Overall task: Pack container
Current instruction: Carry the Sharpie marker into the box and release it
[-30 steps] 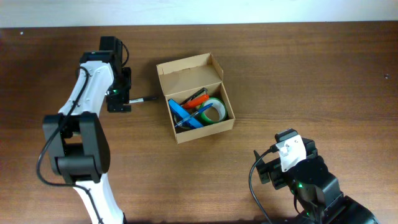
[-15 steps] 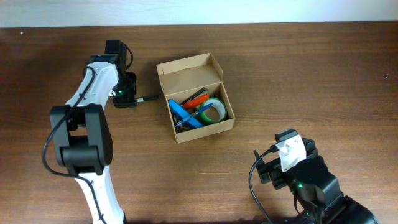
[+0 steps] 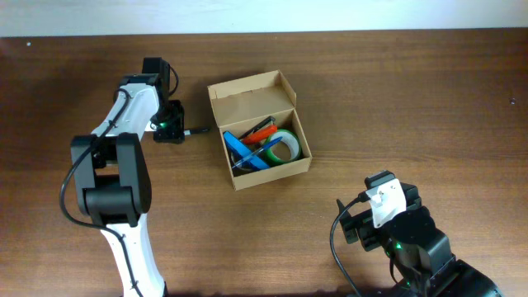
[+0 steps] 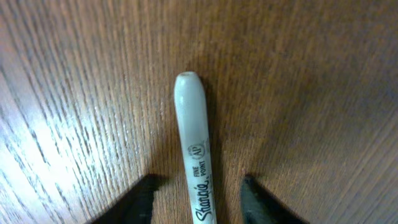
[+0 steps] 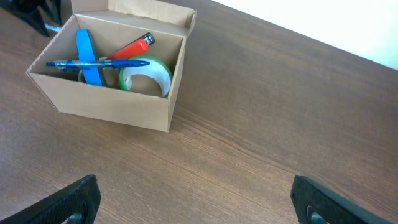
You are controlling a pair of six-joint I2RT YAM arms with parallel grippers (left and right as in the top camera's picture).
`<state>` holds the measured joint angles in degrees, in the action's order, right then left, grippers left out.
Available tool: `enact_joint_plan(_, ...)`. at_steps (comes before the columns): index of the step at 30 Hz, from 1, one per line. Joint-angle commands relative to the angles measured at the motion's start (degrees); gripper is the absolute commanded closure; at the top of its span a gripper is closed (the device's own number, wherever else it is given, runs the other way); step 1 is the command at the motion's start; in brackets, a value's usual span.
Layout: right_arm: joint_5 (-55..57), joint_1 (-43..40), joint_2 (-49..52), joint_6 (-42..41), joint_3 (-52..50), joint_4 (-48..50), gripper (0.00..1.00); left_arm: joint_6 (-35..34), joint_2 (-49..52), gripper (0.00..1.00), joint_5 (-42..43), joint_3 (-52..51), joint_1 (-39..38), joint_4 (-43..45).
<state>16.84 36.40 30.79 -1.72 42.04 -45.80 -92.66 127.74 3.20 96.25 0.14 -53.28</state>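
Observation:
The container (image 3: 272, 174) is a tan cardboard box with its flap lid (image 3: 252, 101) standing open at the far side; it also shows in the right wrist view (image 5: 106, 102). Inside lie a green tape roll (image 3: 286, 146), a blue pen (image 5: 99, 63), a red lighter (image 5: 132, 46) and a blue piece. A grey Sharpie marker (image 4: 196, 137) lies on the table left of the box (image 3: 196, 130). My left gripper (image 4: 198, 193) straddles the marker's lower part, a finger on each side, with a small gap to each. My right gripper (image 5: 196, 199) is wide open over bare table.
The wooden table (image 3: 396, 99) runs out on all sides of the box. My right arm's gripper and wrist are at the near right. The left arm (image 3: 111, 173) stretches along the left side.
My left gripper's fingers have drawn in from wide open to close beside the marker, and the wrist has shifted slightly towards the box. The right arm has not moved.

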Motion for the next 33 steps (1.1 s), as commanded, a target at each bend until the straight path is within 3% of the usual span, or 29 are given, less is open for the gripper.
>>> enact_joint_plan(1,-0.1,-0.2,-0.3,-0.7,-0.1,0.2,0.01,0.1,2.3,0.82,1.1,0.3,0.0,0.2)
enact_joint_plan(3,-0.1,-0.2,-0.3,-0.7,-0.1,0.2,0.01,0.1,2.3,0.98,1.1,0.3,0.0,0.2)
enact_joint_plan(11,-0.1,-0.2,-0.3,-0.7,-0.1,0.2,0.01,5.7,0.3,0.98,0.9,0.3,0.0,0.1)
enact_joint_plan(17,-0.1,-0.2,-0.3,-0.7,-0.1,0.2,0.01,19.4,-7.9,0.98,-2.2,0.3,-0.7,0.1)
enact_joint_plan(22,-0.1,-0.2,-0.3,-0.7,-0.1,0.2,0.01,37.0,-17.7,0.98,-5.2,0.3,-5.0,0.1)
enact_joint_plan(33,-0.1,-0.2,-0.3,-0.7,-0.1,0.2,0.01,62.9,-22.3,0.98,-5.2,0.3,-19.9,-1.0)
